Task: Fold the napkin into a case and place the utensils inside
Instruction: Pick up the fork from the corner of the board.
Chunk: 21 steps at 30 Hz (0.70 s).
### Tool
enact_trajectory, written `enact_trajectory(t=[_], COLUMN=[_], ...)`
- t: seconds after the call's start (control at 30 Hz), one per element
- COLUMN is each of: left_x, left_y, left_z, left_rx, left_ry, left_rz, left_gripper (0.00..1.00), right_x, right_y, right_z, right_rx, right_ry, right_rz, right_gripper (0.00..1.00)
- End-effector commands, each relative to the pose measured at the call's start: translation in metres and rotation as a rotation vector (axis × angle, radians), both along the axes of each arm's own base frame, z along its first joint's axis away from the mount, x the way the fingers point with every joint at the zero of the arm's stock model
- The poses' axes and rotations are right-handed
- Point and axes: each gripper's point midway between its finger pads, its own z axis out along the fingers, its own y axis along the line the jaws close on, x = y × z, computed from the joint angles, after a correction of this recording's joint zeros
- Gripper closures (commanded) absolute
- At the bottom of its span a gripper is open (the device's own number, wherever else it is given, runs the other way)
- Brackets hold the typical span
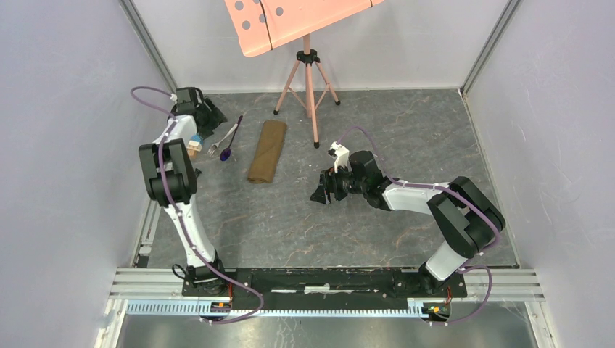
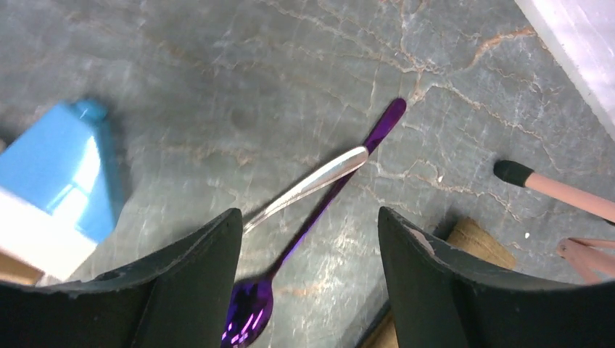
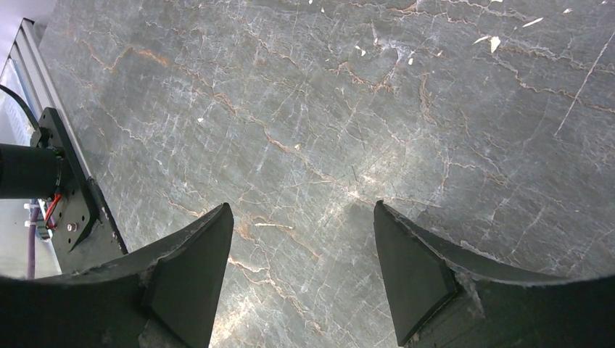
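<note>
The left tool [image 2: 309,214] and right tool [image 3: 301,206] are released; the spoon [image 2: 328,199] is best pinched clear of the touching fork [image 2: 312,183].

No text, label, brand, number or sign could be read in any of the views.
</note>
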Motion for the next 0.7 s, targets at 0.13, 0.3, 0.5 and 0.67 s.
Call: enact_trajectory(t=[0.13,0.3,0.5,0.67], left_x=[0.009,-0.01,-0.028,-0.046], left_y=[0.005,0.009,0.007,0.006], left_z=[-0.013,-0.034,-0.042,-0.051], left_rx=[0.124,0.159,0.158,0.173], left_ry=[0.164,0.272,0.341,0.388], left_rz=[-0.247,-0.291,-0.327,-0.344], left_gripper=[0.24,0.23,0.25,0.33], right_x=[0.007,0.006,0.005,0.005], right_y=[0.005,0.006,0.007,0.007], right_z=[0.01,0.011,0.014,0.014], right_rx=[0.022,0.03,0.044,0.046], right_ry=[-0.048,-0.047,-0.049,-0.046], right_rz=[0.016,0.02,0.023,0.024], right_gripper=[0.23,0.23,0.22,0.23])
